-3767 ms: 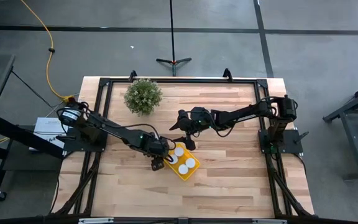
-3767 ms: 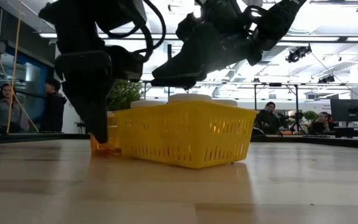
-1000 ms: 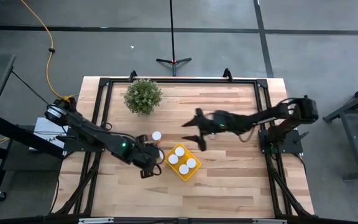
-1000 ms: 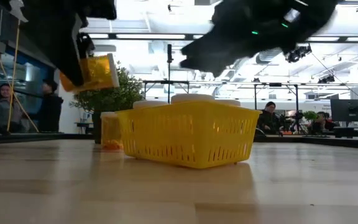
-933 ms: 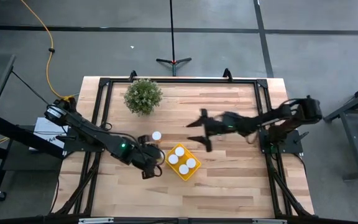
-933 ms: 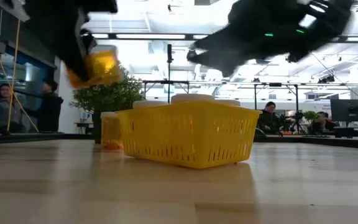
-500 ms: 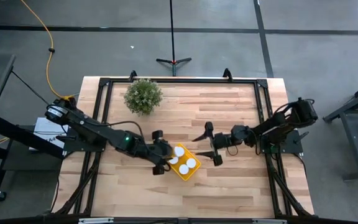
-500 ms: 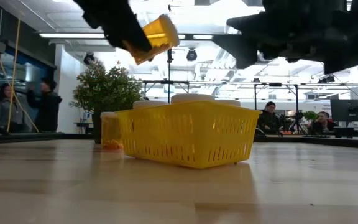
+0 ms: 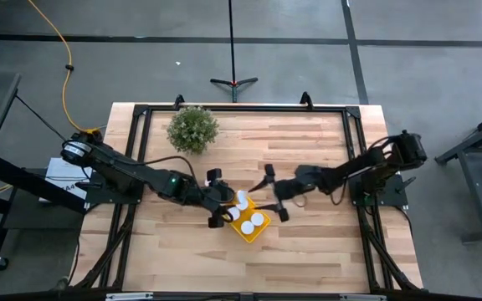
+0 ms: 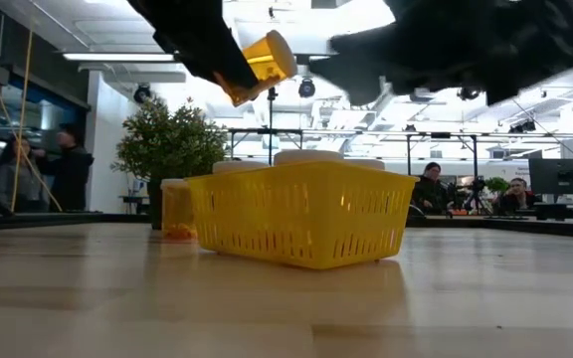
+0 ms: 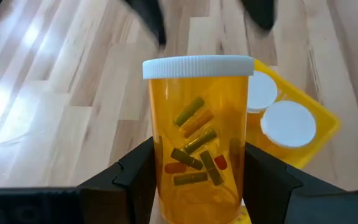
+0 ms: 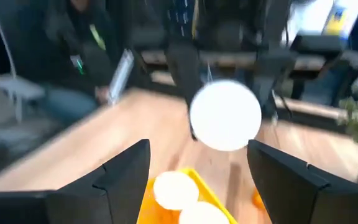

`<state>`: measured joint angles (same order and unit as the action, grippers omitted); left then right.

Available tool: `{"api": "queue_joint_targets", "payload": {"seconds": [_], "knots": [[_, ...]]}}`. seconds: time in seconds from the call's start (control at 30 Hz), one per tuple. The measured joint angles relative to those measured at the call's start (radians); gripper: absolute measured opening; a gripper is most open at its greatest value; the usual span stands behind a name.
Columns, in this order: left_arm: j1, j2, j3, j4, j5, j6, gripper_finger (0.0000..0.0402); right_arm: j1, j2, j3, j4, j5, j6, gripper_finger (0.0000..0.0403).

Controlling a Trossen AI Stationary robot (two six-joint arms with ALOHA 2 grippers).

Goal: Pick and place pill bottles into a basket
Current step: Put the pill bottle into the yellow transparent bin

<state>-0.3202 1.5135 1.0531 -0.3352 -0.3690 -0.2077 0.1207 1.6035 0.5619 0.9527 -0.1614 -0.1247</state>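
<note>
Yellow plastic basket (image 10: pixel 296 224) sits just 6 o'clock of centre on the wooden surface (image 10: pixel 286 308).

Since 1 second ago, the left hand (image 11: pixel 199 186) has carried 1 pill bottle (image 10: pixel 262 58) from close by the basket's 9 o'clock to a tilted hold above that rim, fingers clamped on its orange body. Judgement: handover to the right hand is the step in hand.

The right hand (image 9: pixel 275 194) has swung back in to the basket's 3 o'clock. It hovers with its fingers apart, holding nothing.

Count:
- 4 white caps show above the basket rim
- 1 bottle is held
- 1 loose bottle (image 10: pixel 178 211) stands just beside the basket at about 10 o'clock

That makes 6 seen.

Beyond these are 1 potted plant (image 10: pixel 170 144) at the surface's 11 o'clock, and people (image 10: pixel 68 164) in the room.
</note>
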Motion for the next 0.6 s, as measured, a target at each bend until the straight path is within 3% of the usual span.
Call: {"api": "queue_joint_targets", "payload": {"seconds": [0.17, 0.6], "knots": [[0.0, 0.0, 0.0, -0.021, 0.018, 0.001, 0.0227, -0.017, 0.0, 0.131, -0.237, 0.036, 0.007, 0.0259], [0.0, 0.0, 0.0, -0.024, -0.022, -0.003, 0.0227, -0.031, 0.0, 0.199, -0.326, -0.011, -0.016, 0.0259]]}}
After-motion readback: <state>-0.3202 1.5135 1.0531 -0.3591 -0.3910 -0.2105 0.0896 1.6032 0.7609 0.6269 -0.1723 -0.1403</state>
